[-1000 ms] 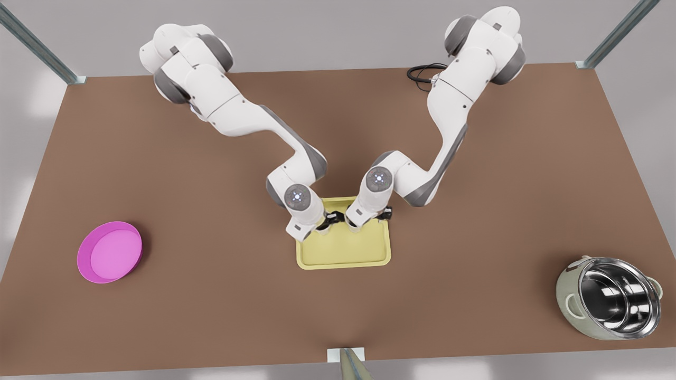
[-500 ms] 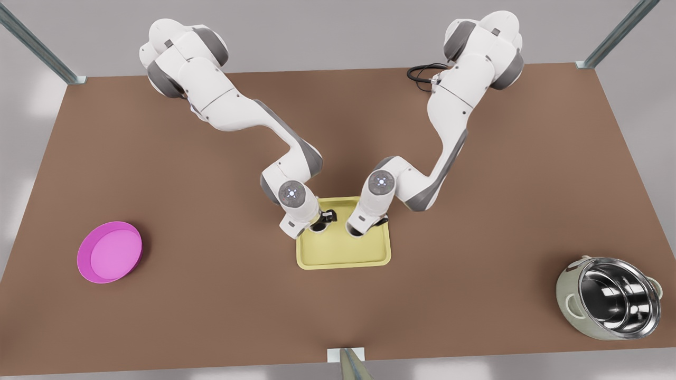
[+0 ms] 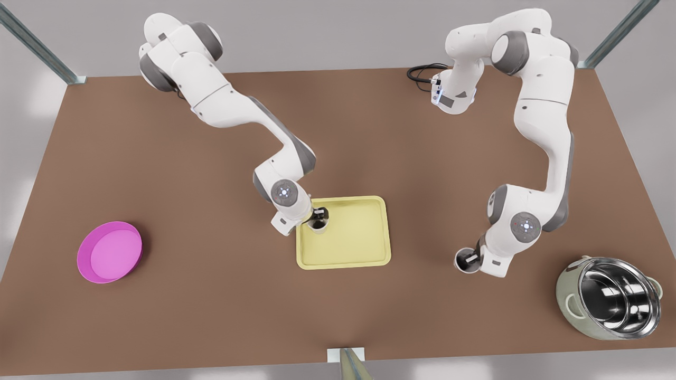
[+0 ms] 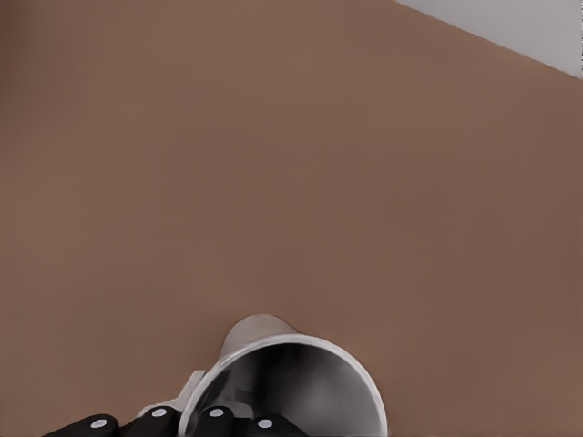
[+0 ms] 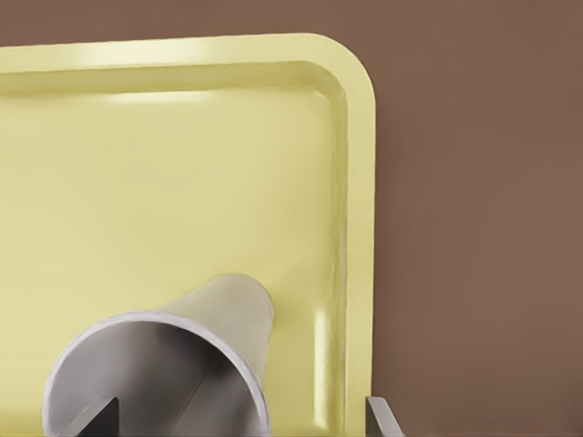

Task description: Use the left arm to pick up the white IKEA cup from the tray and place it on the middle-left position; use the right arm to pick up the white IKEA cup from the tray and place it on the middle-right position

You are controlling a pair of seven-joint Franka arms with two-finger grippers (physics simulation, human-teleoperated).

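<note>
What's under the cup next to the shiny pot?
Plain brown table lies under the cup, which the left hand grips. The cup covers the spot right below it, so whether it touches the table is hidden.

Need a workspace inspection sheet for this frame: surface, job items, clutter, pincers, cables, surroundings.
Surface: plain brown tabletop, no spills seen.
Job's things: flat pale yellow rectangular tray mid-table; first white tapered cup at its far corner on the front view's left; second white tapered cup off the tray, over bare tabletop.
Clutter: round pink plate at the front view's left; shiny steel pot at its right.
Grippers: left pincer shut on the second white tapered cup; right pincer at the first white tapered cup.
Cables: black cable loop at the far edge.
Surroundings: grey metal frame posts.
</note>
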